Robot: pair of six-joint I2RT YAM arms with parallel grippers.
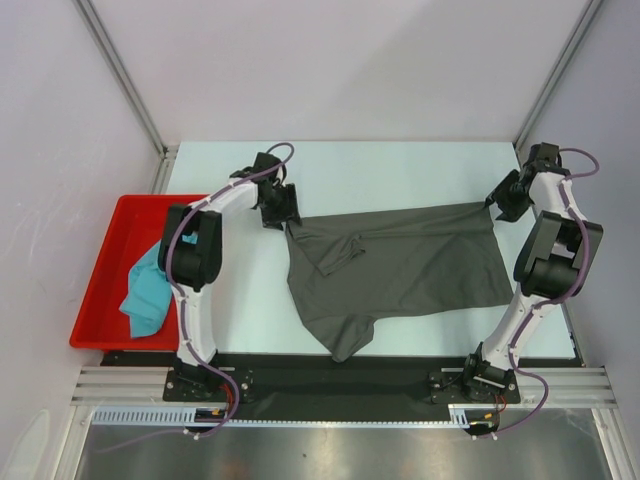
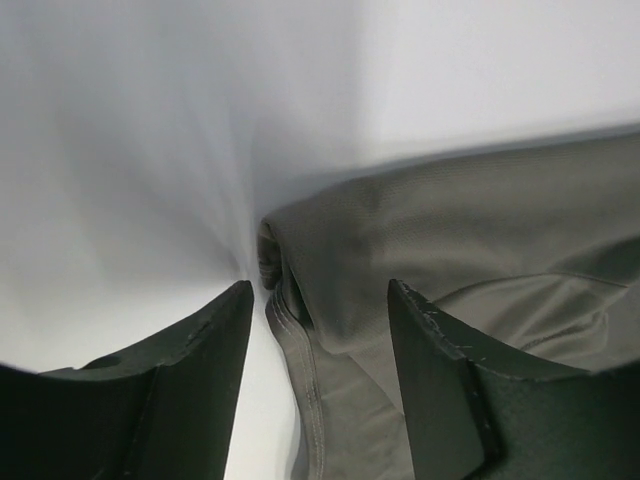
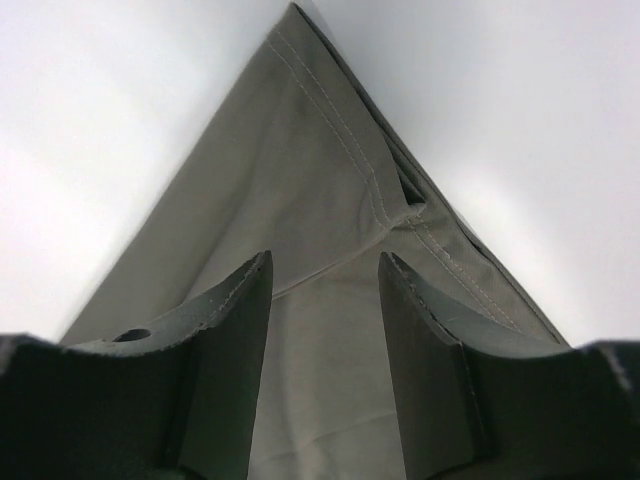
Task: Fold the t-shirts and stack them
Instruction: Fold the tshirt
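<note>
The dark grey t-shirt [image 1: 400,270] lies spread on the white table, one sleeve hanging toward the near edge. My left gripper [image 1: 283,212] is at its far left corner and stands open. In the left wrist view [image 2: 320,285] the stitched hem [image 2: 300,350] of the grey shirt [image 2: 450,230] runs between the fingers. My right gripper [image 1: 497,205] is at the far right corner, open, and in the right wrist view [image 3: 325,256] it stands over the grey cloth [image 3: 300,170]. The teal t-shirt [image 1: 145,290] lies crumpled in the red tray.
The red tray [image 1: 120,215] sits at the table's left edge, beside the left arm. The white table [image 1: 400,165] shows behind the shirt. Metal frame posts stand at both far corners. A black strip and rail run along the near edge.
</note>
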